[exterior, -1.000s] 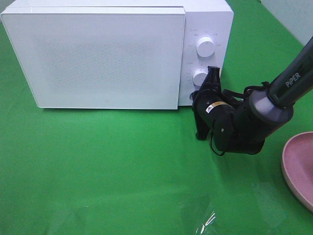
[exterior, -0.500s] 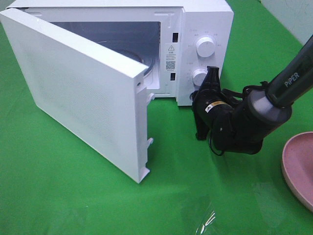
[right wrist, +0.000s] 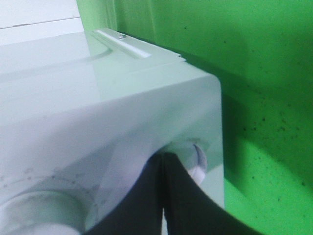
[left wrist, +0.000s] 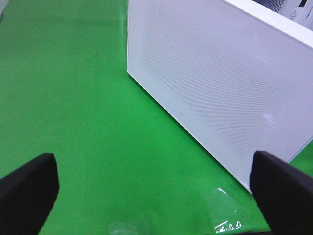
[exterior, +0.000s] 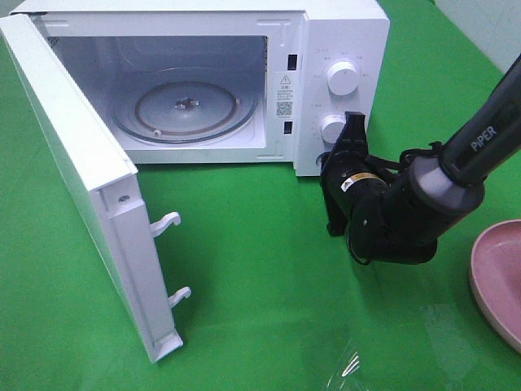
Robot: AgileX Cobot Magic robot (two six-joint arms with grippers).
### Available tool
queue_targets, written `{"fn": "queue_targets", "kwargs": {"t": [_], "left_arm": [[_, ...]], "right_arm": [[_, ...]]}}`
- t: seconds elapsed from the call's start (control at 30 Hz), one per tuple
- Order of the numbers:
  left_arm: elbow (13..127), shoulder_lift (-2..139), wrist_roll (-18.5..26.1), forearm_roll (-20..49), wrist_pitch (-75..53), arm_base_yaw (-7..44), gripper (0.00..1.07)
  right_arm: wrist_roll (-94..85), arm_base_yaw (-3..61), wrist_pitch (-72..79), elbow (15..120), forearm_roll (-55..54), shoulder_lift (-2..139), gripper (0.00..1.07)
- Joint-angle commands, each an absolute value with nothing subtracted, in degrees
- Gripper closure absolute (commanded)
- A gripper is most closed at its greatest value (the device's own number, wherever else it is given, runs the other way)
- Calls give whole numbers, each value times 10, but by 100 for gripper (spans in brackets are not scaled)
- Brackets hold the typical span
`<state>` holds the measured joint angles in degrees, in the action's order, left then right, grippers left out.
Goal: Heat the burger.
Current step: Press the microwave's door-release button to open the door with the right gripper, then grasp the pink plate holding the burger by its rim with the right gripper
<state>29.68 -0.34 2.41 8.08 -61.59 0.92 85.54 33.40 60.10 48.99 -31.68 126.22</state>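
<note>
The microwave (exterior: pixel 342 24) has its door (exterior: pixel 73 187) wide open. We judge it best to draw the right fingers (exterior: pixel 353 130), closed together against the lower knob (exterior: pixel 332 128), straight back off the panel without turning it, and to keep both arms clear of the door. The left fingers (left wrist: pixel 29 183) are spread wide above the counter (exterior: pixel 260 285), facing the door's outer face and holding nothing. Inside the microwave, the glass turntable (exterior: pixel 187 106) is bare. The pink plate (exterior: pixel 496 277) looks empty, though only part of it shows. The burger is in none of our views, so we must find it first.
</note>
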Motion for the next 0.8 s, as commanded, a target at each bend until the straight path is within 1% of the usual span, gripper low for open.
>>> {"fn": "queue_targets", "kwargs": {"t": [0.03, 0.33, 0.4, 0.5, 0.57, 0.77, 0.8], "left_arm": [[295, -12, 21, 83, -611, 11, 8], [295, -12, 21, 83, -611, 11, 8], [295, -12, 21, 83, -611, 11, 8], [295, -12, 21, 83, -611, 11, 8], [295, -12, 21, 83, -611, 11, 8], [295, -12, 21, 83, -611, 11, 8], [295, -12, 21, 83, -611, 11, 8]], "right_arm": [[846, 342, 631, 487, -320, 1239, 107], [802, 350, 584, 448, -312, 1198, 107], [771, 350, 537, 421, -314, 1168, 107], [760, 350, 526, 414, -314, 1160, 107], [711, 350, 467, 390, -314, 1124, 107], [614, 350, 387, 370, -315, 1071, 107], [564, 350, 354, 369, -316, 1053, 107]]}}
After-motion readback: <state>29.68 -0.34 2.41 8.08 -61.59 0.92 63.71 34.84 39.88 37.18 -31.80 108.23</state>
